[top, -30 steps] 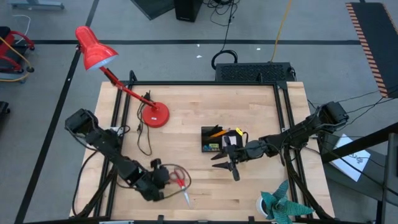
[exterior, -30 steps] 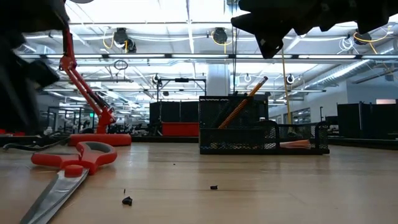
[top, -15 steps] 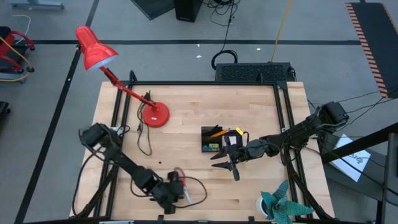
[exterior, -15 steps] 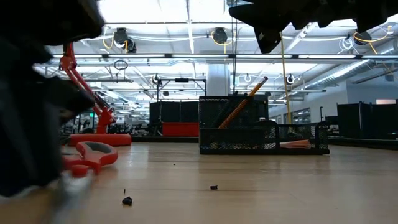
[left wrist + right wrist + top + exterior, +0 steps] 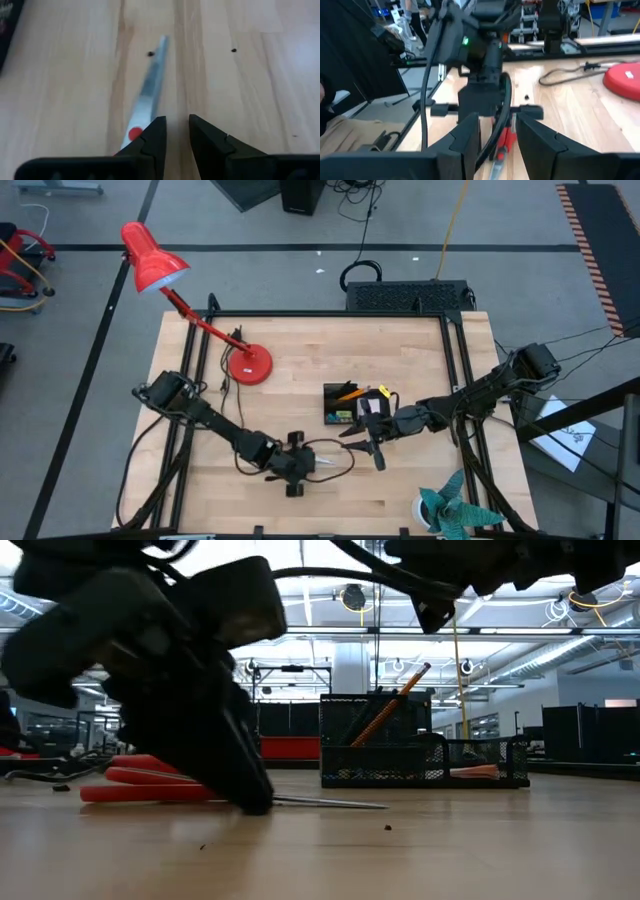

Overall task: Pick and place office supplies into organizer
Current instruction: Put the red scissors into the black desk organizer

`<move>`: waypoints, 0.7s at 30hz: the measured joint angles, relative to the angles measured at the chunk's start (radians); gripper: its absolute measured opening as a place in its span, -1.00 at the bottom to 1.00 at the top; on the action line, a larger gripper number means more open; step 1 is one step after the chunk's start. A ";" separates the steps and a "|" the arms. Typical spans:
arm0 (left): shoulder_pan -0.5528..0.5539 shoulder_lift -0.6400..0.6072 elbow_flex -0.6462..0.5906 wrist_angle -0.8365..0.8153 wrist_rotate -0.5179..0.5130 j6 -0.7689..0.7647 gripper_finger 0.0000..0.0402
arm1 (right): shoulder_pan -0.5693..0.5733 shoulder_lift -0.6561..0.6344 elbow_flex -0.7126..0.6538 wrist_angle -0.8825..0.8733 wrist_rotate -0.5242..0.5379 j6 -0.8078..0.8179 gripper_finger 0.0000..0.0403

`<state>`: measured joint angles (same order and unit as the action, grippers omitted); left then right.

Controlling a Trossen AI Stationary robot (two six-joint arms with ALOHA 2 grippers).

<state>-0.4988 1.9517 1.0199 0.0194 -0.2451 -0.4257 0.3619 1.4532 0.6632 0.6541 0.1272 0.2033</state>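
Observation:
The red-handled scissors (image 5: 318,463) lie flat on the table, blades pointing toward the table's right (image 5: 330,803), handles toward its left (image 5: 140,785). My left gripper (image 5: 300,467) is down on the table at them, its fingers a narrow gap apart with nothing between (image 5: 177,131). The black organizer (image 5: 352,406) stands at mid-table with an orange pencil (image 5: 395,700) leaning in it. My right gripper (image 5: 365,450) is open and hangs above the table just near of the organizer, facing the left arm (image 5: 497,130). My left gripper comes down slanting from the table's left. The outer side of one finger (image 5: 152,137) lies against the scissors beside their red pivot (image 5: 135,134). The blade (image 5: 152,80) runs forward past that finger. The scissors stay flat on the table.
The red desk lamp's base (image 5: 247,365) and a black cable (image 5: 232,395) sit at the far left. A teal leafy object (image 5: 450,510) stands at the near right corner. A large black box (image 5: 405,295) lies beyond the far edge. Small dark crumbs (image 5: 388,828) dot the wood.
My left gripper has swept from the near left toward the table's right, ending close to the right gripper. The scissors have slid right with it and turned about: their blades pointed toward the near edge and now point right.

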 joint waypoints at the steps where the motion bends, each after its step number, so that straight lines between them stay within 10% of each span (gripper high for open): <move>1: 0.002 -0.001 0.000 0.003 0.012 0.031 -0.54 | 0.000 0.000 0.000 -0.012 0.000 0.009 -0.40; 6: -0.055 -0.068 -0.002 -0.001 -0.011 0.165 -0.54 | 0.000 0.000 0.000 -0.050 0.002 0.040 -0.39; 16: -0.280 -0.436 -0.017 -0.124 -0.525 0.568 -0.54 | 0.000 0.000 0.000 -0.024 0.055 -0.032 -0.38; 21: -0.191 -0.634 -0.131 -0.071 -0.460 0.679 -0.54 | -0.002 0.000 0.000 -0.012 0.049 -0.017 -0.37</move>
<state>-0.6896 1.3181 0.8891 -0.0515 -0.7053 0.2533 0.3599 1.4532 0.6632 0.6422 0.1765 0.1866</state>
